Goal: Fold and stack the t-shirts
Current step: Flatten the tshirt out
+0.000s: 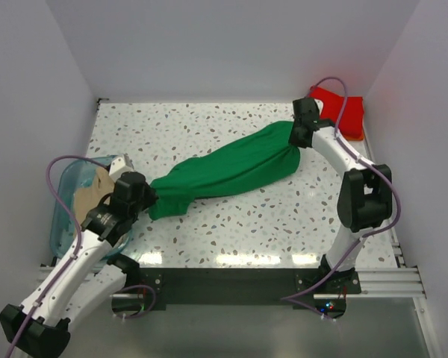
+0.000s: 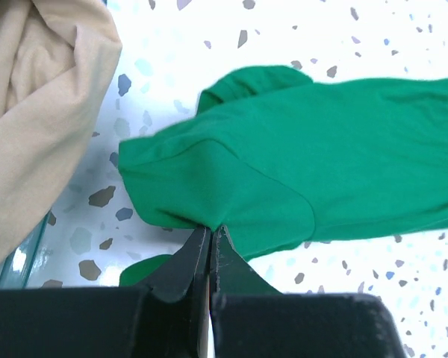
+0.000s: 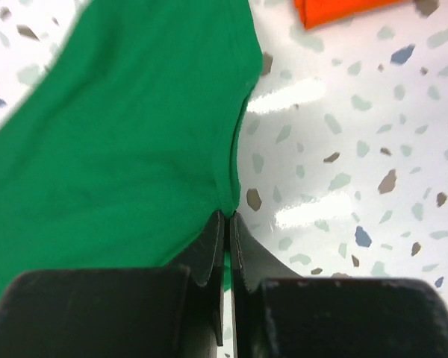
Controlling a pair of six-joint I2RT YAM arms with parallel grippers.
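Observation:
The green t-shirt is stretched in a long band across the table between my two grippers. My left gripper is shut on its near-left end; the left wrist view shows the green cloth pinched at the fingertips. My right gripper is shut on its far-right edge; the right wrist view shows the green hem clamped at the tips. A beige t-shirt lies bunched in the teal bin and also shows in the left wrist view. A red t-shirt lies folded on an orange t-shirt at the far right corner.
The translucent teal plastic bin stands at the left table edge beside my left arm. White walls close in the table at the back and both sides. The speckled tabletop shows in front of the green shirt.

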